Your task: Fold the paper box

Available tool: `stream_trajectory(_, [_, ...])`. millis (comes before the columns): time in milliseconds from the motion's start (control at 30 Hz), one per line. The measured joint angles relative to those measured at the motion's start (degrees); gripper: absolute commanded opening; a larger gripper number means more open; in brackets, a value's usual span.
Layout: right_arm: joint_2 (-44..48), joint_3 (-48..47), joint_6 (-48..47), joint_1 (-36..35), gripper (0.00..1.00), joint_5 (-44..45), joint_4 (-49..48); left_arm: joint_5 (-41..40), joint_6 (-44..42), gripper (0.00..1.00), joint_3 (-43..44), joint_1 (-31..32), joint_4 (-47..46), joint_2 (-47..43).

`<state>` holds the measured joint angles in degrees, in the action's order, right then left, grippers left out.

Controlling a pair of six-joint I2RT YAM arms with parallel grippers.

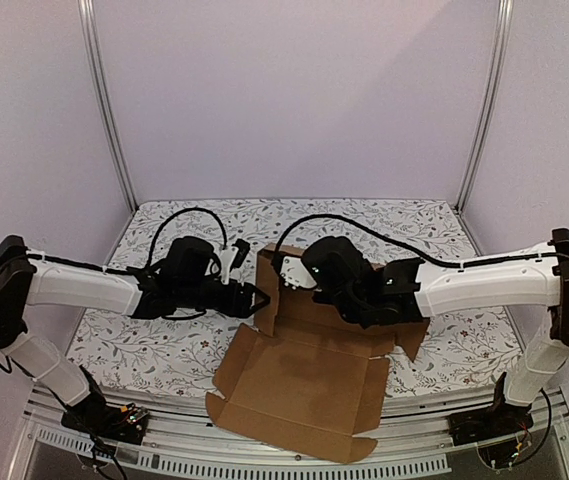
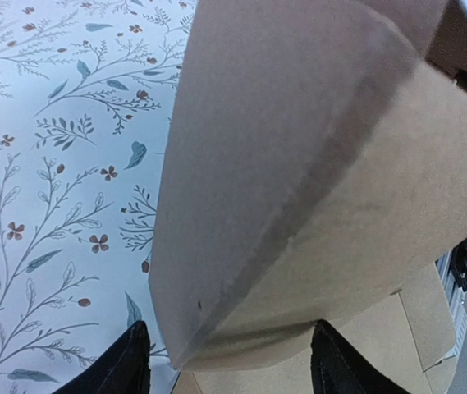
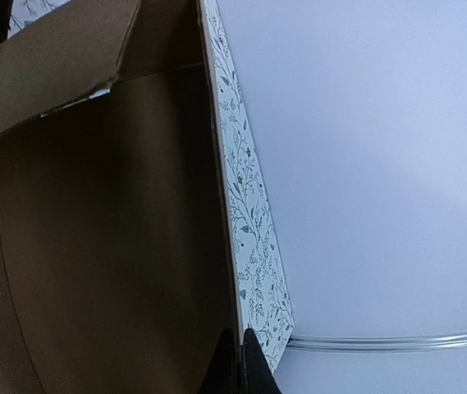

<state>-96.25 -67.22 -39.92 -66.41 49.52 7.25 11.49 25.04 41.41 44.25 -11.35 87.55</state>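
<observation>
**Inspector A:** Where is the work piece?

**Inspector B:** The plain brown corrugated cardboard box (image 1: 299, 385), a die-cut sheet only partly folded, lies mid-width on the floral-patterned tabletop (image 1: 144, 345), toward the near side. Its near flaps overhang the tabletop's near edge. The base panel lies flat. The left side panel (image 1: 267, 290) stands upright between the two arms.

**Inspector A:** And the left claw?

**Inspector B:** The left claw (image 2: 229, 361) sits just beside that upright panel, on its outer side. Its black fingers (image 2: 126, 365) stand well apart, with a folded cardboard corner in the gap between them. I cannot tell from the wrist view whether the pads press on the cardboard.

**Inspector A:** The right claw?

**Inspector B:** The right claw (image 3: 237, 365) is fully closed, its fingertips together. It hangs over the inside of the box, with its tips at the edge of a standing panel, on the inner face. I cannot tell whether any cardboard is pinched between them.

**Inspector A:** What of the far half of the sheet?

**Inspector B:** It is largely hidden beneath the right arm's black wrist. One flap shows past that wrist on the right, resting on the tabletop.
</observation>
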Motion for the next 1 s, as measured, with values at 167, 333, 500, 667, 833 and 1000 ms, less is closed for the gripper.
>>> stream_trajectory(167, [-1.38,-0.57,-0.59,-1.29,0.0,2.51,-0.24,-0.92,-0.07,0.65,-2.89,0.02,-0.42,-3.39])
stream_trajectory(333, [-1.99,-0.9,-1.6,-2.75,0.0,4.39,-0.44,-1.7,-0.42,0.67,-5.38,0.04,-1.53,-6.97])
stream_trajectory(500, [-2.78,-1.79,-2.14,-3.91,0.0,5.27,-0.48,-1.38,-1.14,0.66,-6.88,0.07,-2.78,-8.02])
stream_trajectory(667, [-3.82,-2.73,-2.34,-4.87,0.0,5.92,-0.59,-0.72,-1.7,0.66,-7.45,0.07,-3.28,-8.02])
stream_trajectory(833, [-5.14,-3.61,-2.32,-5.64,0.0,7.32,-0.76,-0.66,-2.14,0.66,-7.76,0.07,-3.39,-8.02])
stream_trajectory(1000, [-5.57,-3.69,-1.9,-6.08,0.0,8.11,-1.18,-2.27,-2.1,0.66,-9.03,0.07,-3.41,-8.37])
